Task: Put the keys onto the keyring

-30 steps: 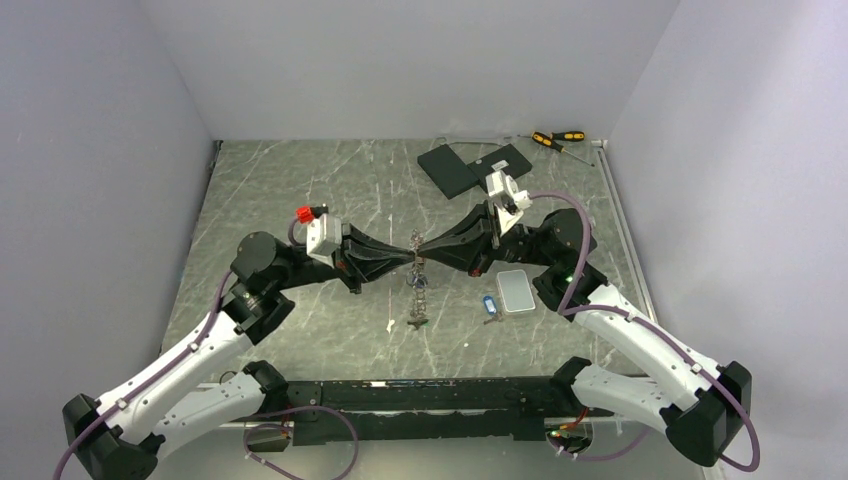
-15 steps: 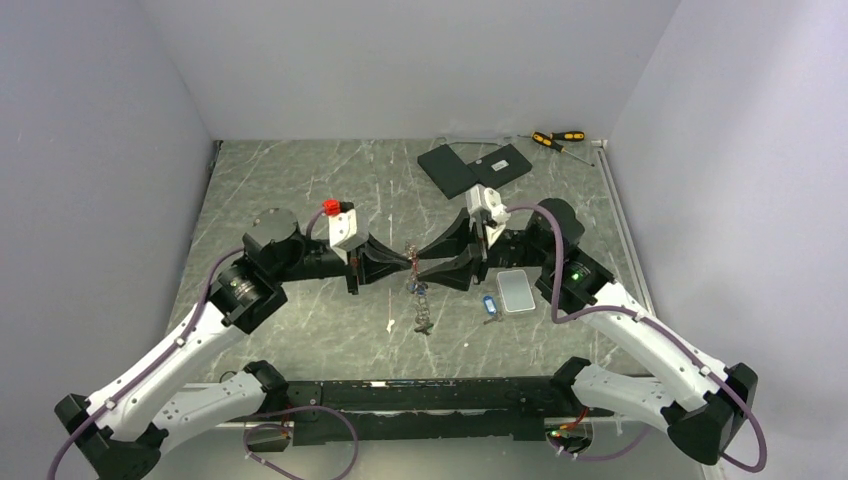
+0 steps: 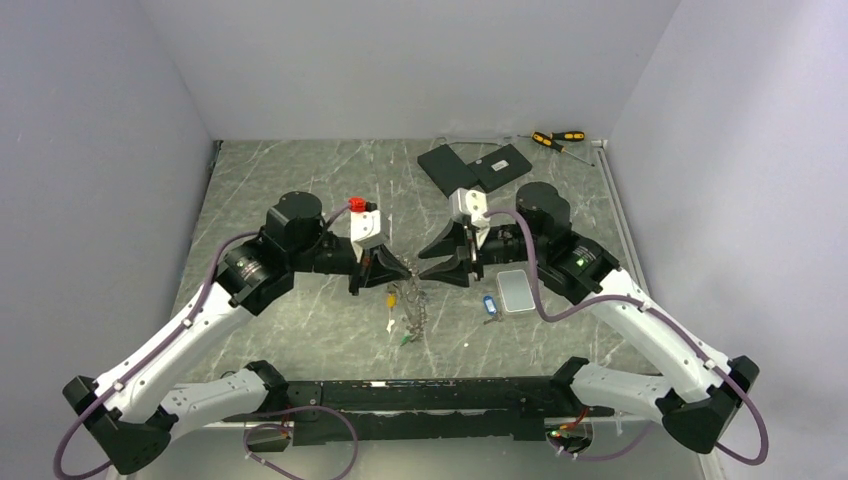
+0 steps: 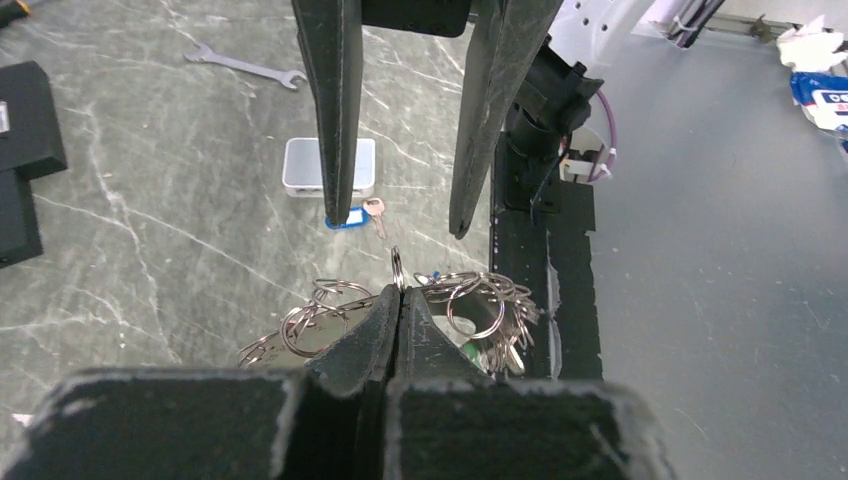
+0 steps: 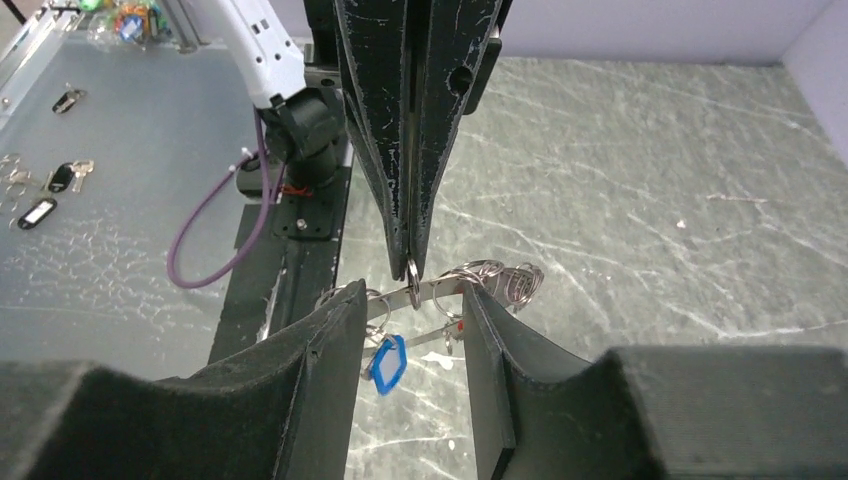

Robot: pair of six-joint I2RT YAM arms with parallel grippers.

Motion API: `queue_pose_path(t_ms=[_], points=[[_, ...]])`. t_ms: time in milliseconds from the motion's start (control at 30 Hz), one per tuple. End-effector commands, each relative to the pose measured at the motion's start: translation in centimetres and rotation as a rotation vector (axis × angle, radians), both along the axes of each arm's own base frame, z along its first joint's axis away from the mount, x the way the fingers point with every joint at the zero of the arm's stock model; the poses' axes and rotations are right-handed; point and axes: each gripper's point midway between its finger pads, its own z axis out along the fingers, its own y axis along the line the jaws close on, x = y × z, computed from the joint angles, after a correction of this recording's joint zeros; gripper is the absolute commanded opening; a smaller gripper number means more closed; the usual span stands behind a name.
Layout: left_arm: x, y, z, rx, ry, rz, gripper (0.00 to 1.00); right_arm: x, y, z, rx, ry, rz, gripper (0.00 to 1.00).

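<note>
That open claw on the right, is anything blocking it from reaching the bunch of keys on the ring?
Nothing visible does. The keyring hangs from the shut fingers of the left gripper, right in front of the open fingers of the right gripper, with only air between them.

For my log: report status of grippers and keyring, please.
Left gripper shut on keyring. Right gripper open, facing it. Blue-tagged key loose on table. Nothing in the way.

Top cam overhead, looks down; wrist cams close, face-to-face, both see keyring (image 5: 437, 288).
</note>
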Motion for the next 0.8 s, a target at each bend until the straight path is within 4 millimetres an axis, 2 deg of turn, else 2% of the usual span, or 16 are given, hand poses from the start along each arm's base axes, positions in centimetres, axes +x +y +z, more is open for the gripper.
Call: queue_pose_path(t_ms=[0, 200, 433, 767], points=[[-1.1, -0.3, 2.1, -0.04, -0.062, -0.086, 0.0, -0.4, 0.4, 0.1, -0.042, -0.051, 0.023, 0.43], [-1.2, -0.3, 1.6, -0.03, -0.053, -0.098, 0.0, -0.5, 1.6, -2.1, -0.131, -0.037, 0.038, 0.37], [-1.2, -0.3, 1.2, -0.016, -0.044, -0.103, 0.0, 0.0, 1.9, -2.3, -0.133, -0.051, 0.014, 0.2], [-1.4, -0.2, 0.9, 0.003, -0.036, -0.109, 0.0, 0.2, 1.3, -2.2, -0.153, -0.068, -0.018, 0.3]])
